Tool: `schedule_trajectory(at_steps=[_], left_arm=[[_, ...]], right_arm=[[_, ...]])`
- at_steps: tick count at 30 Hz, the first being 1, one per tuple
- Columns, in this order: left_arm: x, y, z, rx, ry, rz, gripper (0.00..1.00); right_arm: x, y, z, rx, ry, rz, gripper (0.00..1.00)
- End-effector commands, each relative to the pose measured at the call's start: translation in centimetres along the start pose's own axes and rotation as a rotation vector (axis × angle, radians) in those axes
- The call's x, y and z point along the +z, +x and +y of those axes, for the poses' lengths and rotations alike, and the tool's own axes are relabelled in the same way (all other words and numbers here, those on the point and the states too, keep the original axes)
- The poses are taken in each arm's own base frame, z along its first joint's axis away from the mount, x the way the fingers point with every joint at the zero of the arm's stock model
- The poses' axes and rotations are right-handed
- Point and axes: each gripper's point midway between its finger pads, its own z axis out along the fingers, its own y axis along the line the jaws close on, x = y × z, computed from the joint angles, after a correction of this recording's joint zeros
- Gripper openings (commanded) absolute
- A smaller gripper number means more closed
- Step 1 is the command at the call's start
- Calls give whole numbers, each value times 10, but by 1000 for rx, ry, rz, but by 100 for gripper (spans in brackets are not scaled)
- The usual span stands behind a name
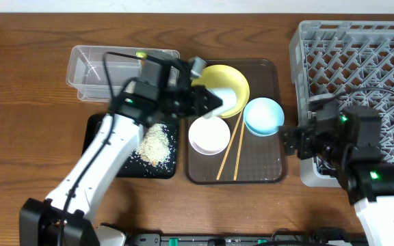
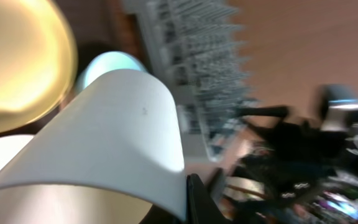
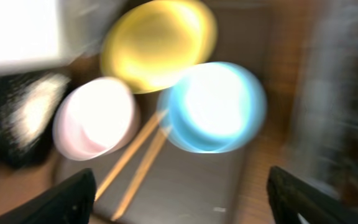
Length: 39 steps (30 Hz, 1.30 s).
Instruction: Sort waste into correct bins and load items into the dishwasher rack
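Three views, each telling us something different. Only the overhead shows the clear tub (image 1: 91,72) holding the snack wrapper (image 1: 141,55), its print too small to read, and the black tray (image 1: 93,130) bearing the rice heap (image 1: 154,143). The left wrist view fills with the white cup (image 2: 104,137), grasped by the left end effector (image 1: 217,102) over the yellow plate (image 1: 232,78). The brown serving tray (image 1: 265,164) carries that plate, the white bowl (image 1: 208,135), the blue bowl (image 1: 263,116) and the chopsticks (image 1: 231,152). The right end effector (image 3: 182,196) is released, its fingers wide, beside the rack (image 1: 361,55) at the right of the tabletop (image 1: 19,102).
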Motion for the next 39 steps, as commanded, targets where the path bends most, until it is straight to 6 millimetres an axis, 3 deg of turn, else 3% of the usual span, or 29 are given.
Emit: schedule_trajectory(at_steps=[1, 4, 10, 21, 25, 31, 33, 35, 39], left_arm=[[-12, 18, -30, -18, 285, 155, 6], [-12, 25, -35, -43, 365, 214, 6], [-7, 40, -49, -50, 442, 294, 6], [-4, 50, -58, -51, 470, 338, 6], [-4, 50, -58, -54, 469, 339, 6], [-3, 50, -57, -54, 465, 337, 8], [-1, 48, -54, -52, 444, 325, 15], [5, 44, -45, -50, 386, 293, 29], [19, 30, -6, -49, 155, 182, 50]], right_arm=[[-2, -3, 60, -142, -414, -11, 89], [5, -1, 75, -164, -559, 1, 89], [25, -7, 81, -181, -653, -6, 91], [15, -28, 109, -304, -845, -129, 88], [15, -26, 113, -309, -855, -124, 70], [16, -29, 111, -324, -842, -136, 58], [20, -30, 108, -330, -814, -138, 55], [27, -31, 101, -329, -756, -131, 54], [56, -31, 60, -250, -463, -70, 49]])
